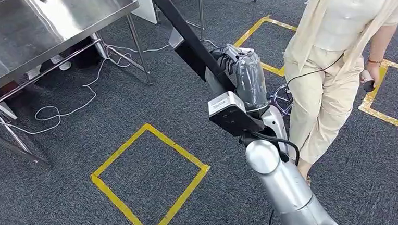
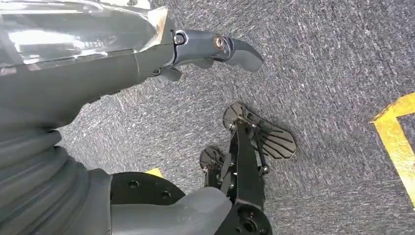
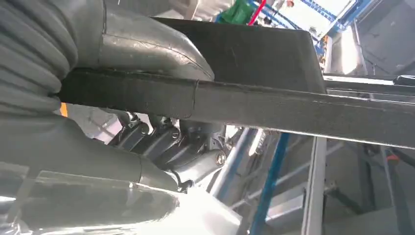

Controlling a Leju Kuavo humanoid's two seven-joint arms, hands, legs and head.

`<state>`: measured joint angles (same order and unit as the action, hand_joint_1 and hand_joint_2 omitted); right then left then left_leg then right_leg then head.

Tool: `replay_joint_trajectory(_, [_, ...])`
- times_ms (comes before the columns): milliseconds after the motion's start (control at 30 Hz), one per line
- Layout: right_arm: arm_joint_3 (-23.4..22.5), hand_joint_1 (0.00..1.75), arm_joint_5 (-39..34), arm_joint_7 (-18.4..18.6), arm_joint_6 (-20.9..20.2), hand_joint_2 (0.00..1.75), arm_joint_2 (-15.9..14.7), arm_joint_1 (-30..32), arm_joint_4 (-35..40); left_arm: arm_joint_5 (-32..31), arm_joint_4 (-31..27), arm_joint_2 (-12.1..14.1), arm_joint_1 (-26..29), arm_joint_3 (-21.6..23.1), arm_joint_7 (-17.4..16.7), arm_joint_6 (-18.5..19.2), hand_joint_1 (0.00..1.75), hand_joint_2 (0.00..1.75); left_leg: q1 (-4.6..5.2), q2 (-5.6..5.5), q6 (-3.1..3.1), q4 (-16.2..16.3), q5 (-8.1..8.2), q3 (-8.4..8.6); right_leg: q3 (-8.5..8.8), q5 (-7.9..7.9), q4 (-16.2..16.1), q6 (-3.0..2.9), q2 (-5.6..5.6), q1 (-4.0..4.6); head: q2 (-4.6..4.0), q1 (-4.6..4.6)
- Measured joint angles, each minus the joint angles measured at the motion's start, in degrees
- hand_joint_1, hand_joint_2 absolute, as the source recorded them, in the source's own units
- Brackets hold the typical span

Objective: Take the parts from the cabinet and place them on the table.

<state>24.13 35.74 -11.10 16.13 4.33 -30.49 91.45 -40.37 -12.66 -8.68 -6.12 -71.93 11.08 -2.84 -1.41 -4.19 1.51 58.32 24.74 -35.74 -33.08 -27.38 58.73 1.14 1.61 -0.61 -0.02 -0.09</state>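
1. Grey carpet [image 1: 61,204] marked with yellow tape squares [image 1: 150,179] covers the floor in my head view, and a steel worktop [image 1: 30,29] stands at the upper left with white cable [image 1: 76,101] trailing under it.
2. I see my right hand [image 1: 239,76] raised in front of me, its fingers [image 3: 161,142] clenched around a long black bar-shaped part [image 1: 181,19] that slants up and away toward the top of the view.
3. From the right wrist, the part [image 3: 293,107] crosses the whole view, with the thumb folded over it.
4. My left hand [image 2: 147,63] hangs over the carpet, fingers [image 2: 235,49] released and holding nothing.
5. One person [image 1: 334,57] in cream clothing stands just beside my right arm, holding a small dark object [image 1: 368,86].
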Motion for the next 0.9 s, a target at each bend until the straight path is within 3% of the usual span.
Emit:
replay_joint_trajectory(67, [0.11,1.75,-0.55,-0.07,-0.20,1.75,0.00,-0.55,-0.50,0.00,0.00,0.00,0.00,0.00,0.00,-0.07,0.00,1.75,-0.08,0.02,-0.99,-0.03,0.04,-0.01,-0.03,-0.06,0.03,-0.08,0.00,0.04,0.00,0.00])
replay_joint_trajectory(100, [0.15,1.75,-0.89,-0.20,-0.31,1.75,0.00,-0.79,-0.78,0.00,0.00,0.00,-0.01,0.00,0.02,-0.04,0.00,1.75,-0.08,0.03,-1.07,-0.03,0.07,-0.01,-0.03,-0.06,0.03,-0.09,0.00,0.04,0.00,0.02])
replay_joint_trajectory(600, [0.31,1.75,-2.23,-0.90,-0.35,1.75,0.00,-1.10,-2.36,0.48,0.00,0.02,-0.01,-0.04,0.55,0.28,0.00,1.75,0.63,0.02,-1.07,0.06,0.09,-0.05,-0.04,-0.04,-0.06,-0.04,-0.03,-0.44,0.02,0.02])
replay_joint_trajectory(633, [0.31,1.75,-2.36,-0.98,-0.33,1.75,0.00,-1.10,-2.36,0.63,-0.02,0.29,-0.05,-0.04,0.57,0.31,0.00,1.75,0.79,0.03,-0.71,0.75,0.31,-0.30,0.12,0.16,-0.39,0.36,0.01,-1.40,0.00,0.00])
replay_joint_trajectory(667, [0.31,1.75,-2.45,-1.03,-0.35,1.75,0.02,-1.07,-2.36,0.66,-0.02,0.33,-0.04,-0.04,0.57,0.28,0.00,1.75,0.94,0.12,0.04,0.09,0.19,-0.18,0.34,0.81,0.20,0.65,0.00,-1.00,0.00,-0.05])
replay_joint_trajectory(700, [0.28,1.75,-2.51,-1.03,-0.31,1.75,-0.02,-0.97,-2.36,0.66,-0.02,0.39,-0.02,-0.04,0.55,0.15,0.00,1.75,1.01,0.31,0.90,-0.49,0.12,0.48,0.26,1.45,0.41,1.47,-0.07,-0.81,0.00,-0.02])
replay_joint_trajectory(733, [0.31,1.75,-2.58,-1.03,-0.31,1.75,0.00,-0.94,-2.34,0.66,0.00,0.31,-0.08,-0.04,0.55,0.02,0.00,1.75,0.40,0.46,1.59,-1.93,-0.58,1.64,0.18,0.95,0.50,1.56,-0.01,0.08,0.00,0.11])
replay_joint_trajectory(767, [0.31,1.75,-2.64,-1.12,-0.24,1.75,-0.07,-1.04,-2.36,0.66,0.04,0.15,-0.05,-0.04,0.46,-0.07,0.00,1.75,0.51,0.69,1.61,-2.81,-0.97,2.18,-0.04,-0.15,1.41,1.27,-0.60,-0.34,0.00,-0.18])
replay_joint_trajectory(800, [0.44,1.75,-2.71,-1.18,-0.24,1.75,-0.02,-1.41,-2.36,0.68,0.04,0.13,-0.12,-0.04,0.46,-0.13,0.00,1.75,0.04,0.83,1.83,-3.00,-1.04,2.15,-1.17,-2.04,4.04,0.45,-0.68,-0.22,0.00,0.20])
replay_joint_trajectory(833, [0.50,1.75,-2.78,-1.18,-0.24,1.75,-0.02,-1.65,-2.36,0.68,0.04,0.13,-0.10,-0.04,0.39,-0.15,0.00,1.75,-0.19,0.88,1.69,-2.99,-1.13,1.99,-2.94,-3.74,7.72,0.10,-0.70,-0.23,0.00,0.26])
replay_joint_trajectory(900, [0.55,1.75,-2.84,-1.18,-0.24,1.75,-0.13,-1.35,-2.40,0.68,0.07,0.09,-0.07,-0.04,0.35,-0.24,0.00,1.75,-0.44,1.02,1.37,-2.96,-1.25,1.73,-6.32,-6.53,15.06,0.56,-0.73,-0.79,0.00,0.18])
